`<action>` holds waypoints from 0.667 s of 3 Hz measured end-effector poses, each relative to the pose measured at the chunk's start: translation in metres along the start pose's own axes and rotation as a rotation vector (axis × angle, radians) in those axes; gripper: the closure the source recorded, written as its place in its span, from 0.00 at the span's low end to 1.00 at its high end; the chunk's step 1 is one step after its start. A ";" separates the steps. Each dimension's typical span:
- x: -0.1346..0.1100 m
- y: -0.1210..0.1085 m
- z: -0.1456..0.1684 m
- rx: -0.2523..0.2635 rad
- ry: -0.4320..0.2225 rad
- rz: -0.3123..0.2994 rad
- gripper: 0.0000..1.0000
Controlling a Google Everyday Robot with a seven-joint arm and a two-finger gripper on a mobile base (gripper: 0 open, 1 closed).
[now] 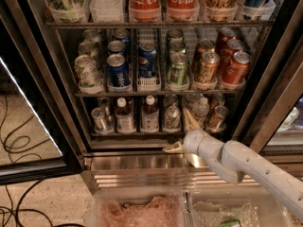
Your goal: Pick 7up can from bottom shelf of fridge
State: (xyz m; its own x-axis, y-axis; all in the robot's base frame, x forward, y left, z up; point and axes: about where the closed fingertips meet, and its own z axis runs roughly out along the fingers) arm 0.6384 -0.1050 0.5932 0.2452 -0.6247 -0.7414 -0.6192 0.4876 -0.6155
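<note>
The fridge (71, 126) stands open in front of me. On its bottom shelf (128, 135) the 7up can (172, 117) stands upright in the middle, pale silver-green, with white-capped bottles (150, 114) to its left. A clear bottle and a copper-orange can (218, 117) stand to its right. My gripper (182, 134) reaches in from the lower right on a white arm. It is open, just right of and below the can at the shelf's front edge, one finger pointing up beside the can and the other pointing left. It holds nothing.
The middle shelf (156, 92) above holds several blue, green and orange cans. The open glass door (28, 126) stands at left, with cables (14, 145) on the floor. Two clear plastic bins (142, 207) sit in front of the steel base panel (132, 163).
</note>
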 end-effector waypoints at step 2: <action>-0.004 -0.011 0.011 -0.003 -0.005 -0.020 0.00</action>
State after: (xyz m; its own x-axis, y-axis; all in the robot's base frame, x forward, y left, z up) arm 0.6522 -0.1012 0.5996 0.2612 -0.6311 -0.7304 -0.6167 0.4730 -0.6292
